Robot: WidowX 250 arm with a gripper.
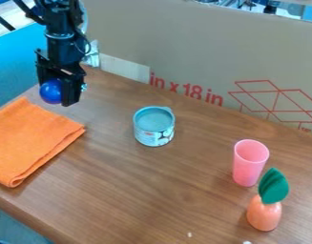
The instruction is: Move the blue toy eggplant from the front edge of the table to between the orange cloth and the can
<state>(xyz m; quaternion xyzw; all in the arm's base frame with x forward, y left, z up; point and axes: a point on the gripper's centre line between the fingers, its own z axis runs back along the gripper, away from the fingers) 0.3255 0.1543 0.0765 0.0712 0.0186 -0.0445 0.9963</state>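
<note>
Yeah, your black two-finger gripper [55, 93] has the shiny blue round ball [50, 91] right between its jaws, parted ball-wide and clamped on it; the folded orange cloth [32, 138] lies just camera-side of them.

Blue ball [51, 91] in pincer [54, 94].

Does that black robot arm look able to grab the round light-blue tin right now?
Probably not: its black end effector seems occupied by a shiny blue ball, although the tin stands apart.
</note>
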